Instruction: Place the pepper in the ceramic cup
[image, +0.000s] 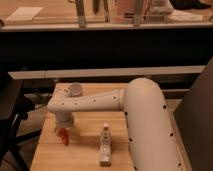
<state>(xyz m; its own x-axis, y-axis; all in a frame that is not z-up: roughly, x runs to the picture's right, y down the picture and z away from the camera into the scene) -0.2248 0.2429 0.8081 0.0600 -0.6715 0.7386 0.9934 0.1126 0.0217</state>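
reaching over the bench (85, 155), the claw (63, 131) sits at its left side, open around one pepper (63, 136) that lies on the wood. one cup (75, 90) stands behind the arm. one bottle (105, 145) lies right of the pepper.

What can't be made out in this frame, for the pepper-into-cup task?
- Ceramic cup: at the far edge of the table, partly behind the arm; its lower body is hidden and its inside can't be seen.
- White bottle: label too small to read.
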